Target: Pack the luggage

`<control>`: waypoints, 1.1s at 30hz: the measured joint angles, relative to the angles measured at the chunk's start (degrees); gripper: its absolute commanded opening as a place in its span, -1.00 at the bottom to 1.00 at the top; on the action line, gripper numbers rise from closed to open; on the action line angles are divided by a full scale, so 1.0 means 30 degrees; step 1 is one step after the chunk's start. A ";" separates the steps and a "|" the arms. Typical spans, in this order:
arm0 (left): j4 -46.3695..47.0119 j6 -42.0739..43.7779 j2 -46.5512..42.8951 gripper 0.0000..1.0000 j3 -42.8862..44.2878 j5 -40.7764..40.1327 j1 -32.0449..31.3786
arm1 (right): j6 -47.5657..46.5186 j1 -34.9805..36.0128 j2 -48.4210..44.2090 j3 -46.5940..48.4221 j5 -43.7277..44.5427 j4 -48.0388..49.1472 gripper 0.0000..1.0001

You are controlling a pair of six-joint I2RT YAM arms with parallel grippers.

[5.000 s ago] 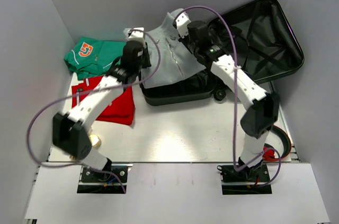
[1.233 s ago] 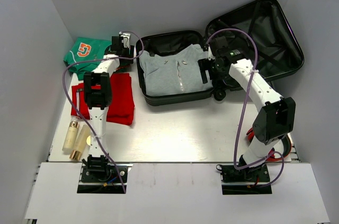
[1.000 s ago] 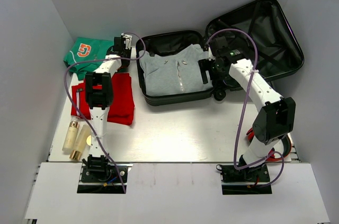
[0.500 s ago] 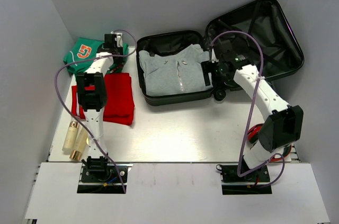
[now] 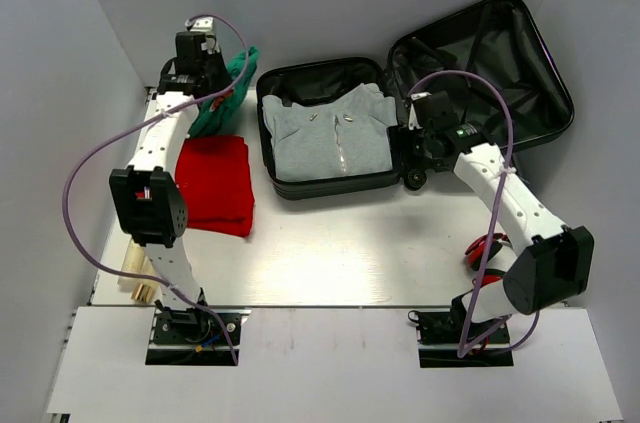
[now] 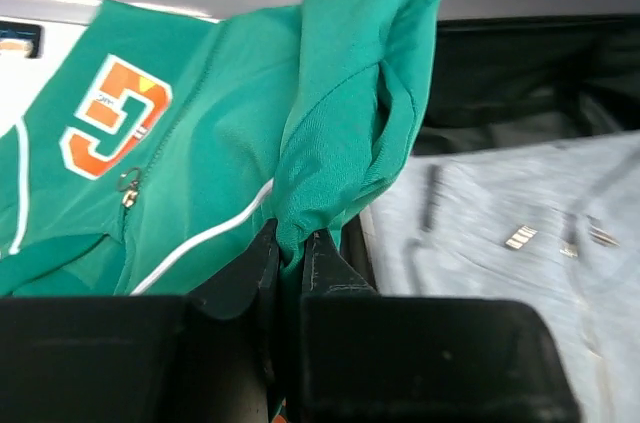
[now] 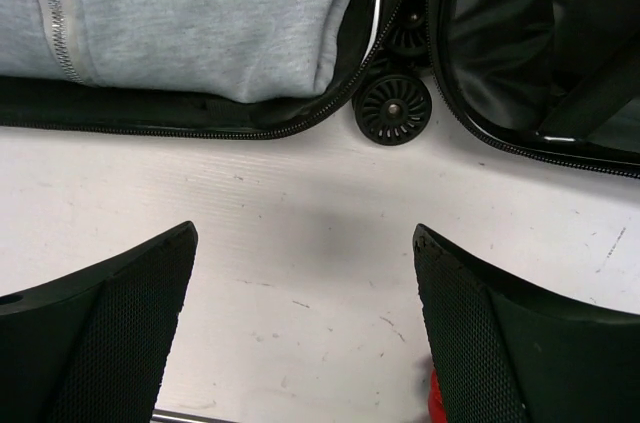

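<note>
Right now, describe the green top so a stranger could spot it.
Find the open black hard-shell suitcase at the back. Left of it, a green zip-up fabric top hangs in the left arm's jaws. Unlike the grey hoodie inside and the red folded cloth, it bears an orange letter patch.

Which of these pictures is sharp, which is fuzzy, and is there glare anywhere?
Top external view: sharp overall, with a bright glare patch on the table in front of the luggage. Left wrist view: the green jacket is fairly crisp, while the grey garment behind it is smeared and soft. Right wrist view: crisp, down to the table's scratches and the spokes of a wheel.
</note>
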 measured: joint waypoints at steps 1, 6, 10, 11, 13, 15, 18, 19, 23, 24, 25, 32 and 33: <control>-0.0131 -0.0124 -0.0211 -1.00 0.0022 -0.0022 -0.0306 | 0.0036 0.0000 -0.0175 -0.0168 -0.0036 0.0022 0.79; -0.1020 -0.0750 -0.0328 -1.00 0.0095 -0.0612 -0.2361 | 0.0204 0.0000 -0.0874 -0.0750 -0.0124 0.0452 0.79; -0.1530 -0.1282 -0.0328 -1.00 0.0095 -0.2004 -0.4881 | 0.0379 0.0000 -0.1231 -0.1115 -0.0138 0.0714 0.79; -0.1603 -0.1384 -0.0328 -1.00 0.0095 -0.2251 -0.5457 | 0.0474 -0.0007 -0.1348 -0.1239 -0.0124 0.0780 0.79; -0.1588 -0.1610 -0.0328 -1.00 0.0095 -0.2892 -0.6739 | 0.0670 -0.0029 -0.1596 -0.1530 -0.0117 0.0911 0.79; -0.1712 -0.1610 -0.0291 -1.00 0.0291 -0.3687 -0.7992 | 0.0809 -0.0036 -0.1807 -0.1800 -0.0124 0.0947 0.79; -0.2273 -0.1625 0.0168 -1.00 0.1698 -0.4473 -0.9479 | 0.1100 -0.0080 -0.2135 -0.2208 -0.0117 0.0976 0.79; -0.2310 -0.1647 0.0444 -1.00 0.2404 -0.4728 -0.9916 | 0.1188 -0.0117 -0.2251 -0.2331 -0.0117 0.0976 0.79; -0.1661 -0.1727 0.0918 -1.00 0.3548 -0.5289 -1.1038 | 0.1494 -0.0270 -0.2827 -0.2878 -0.0051 0.1056 0.79; -0.1523 -0.1741 0.1013 -1.00 0.3606 -0.5333 -1.1191 | 0.1581 -0.0291 -0.3031 -0.3053 -0.0036 0.1064 0.79; -0.1428 -0.1756 0.1158 -1.00 0.3818 -0.5355 -1.1373 | 0.1683 -0.0321 -0.3242 -0.3220 -0.0036 0.1049 0.79; -0.0940 -0.2557 0.3045 -1.00 0.5486 -0.5486 -1.2058 | 0.1938 -0.0605 -0.4466 -0.4116 0.0423 0.1078 0.79; -0.0933 -0.2856 0.3249 -1.00 0.5486 -0.5479 -1.2145 | 0.2004 -0.0656 -0.4634 -0.4233 0.0459 0.1093 0.79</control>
